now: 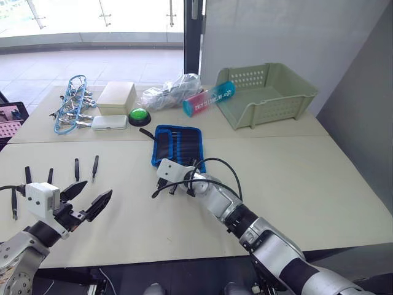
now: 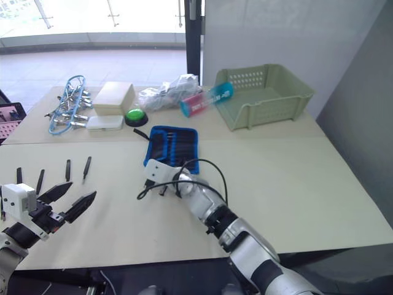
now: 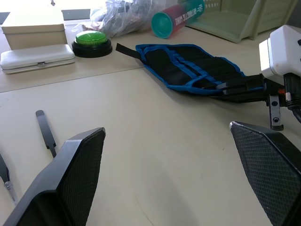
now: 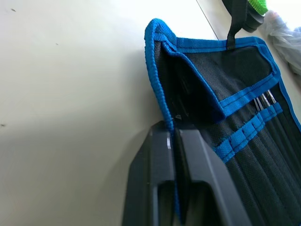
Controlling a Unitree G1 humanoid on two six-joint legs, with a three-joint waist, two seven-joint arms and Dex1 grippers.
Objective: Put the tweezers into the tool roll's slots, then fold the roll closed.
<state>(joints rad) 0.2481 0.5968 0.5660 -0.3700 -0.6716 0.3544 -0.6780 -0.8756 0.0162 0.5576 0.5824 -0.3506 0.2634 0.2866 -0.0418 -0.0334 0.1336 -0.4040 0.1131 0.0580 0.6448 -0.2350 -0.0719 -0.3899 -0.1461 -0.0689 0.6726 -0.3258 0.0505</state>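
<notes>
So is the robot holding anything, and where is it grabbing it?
The right gripper pinches the tool roll by its blue edge. The left gripper is open, holding nothing.

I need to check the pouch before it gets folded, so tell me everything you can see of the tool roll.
The tool roll is a flat black fabric pouch edged in bright blue, lying open on the table in front of the green button. Its inner face shows a row of narrow slots under blue bands, with a few slim tool tips showing. A black strap trails from its far end. The right end effector is shut on its blue edge.
</notes>
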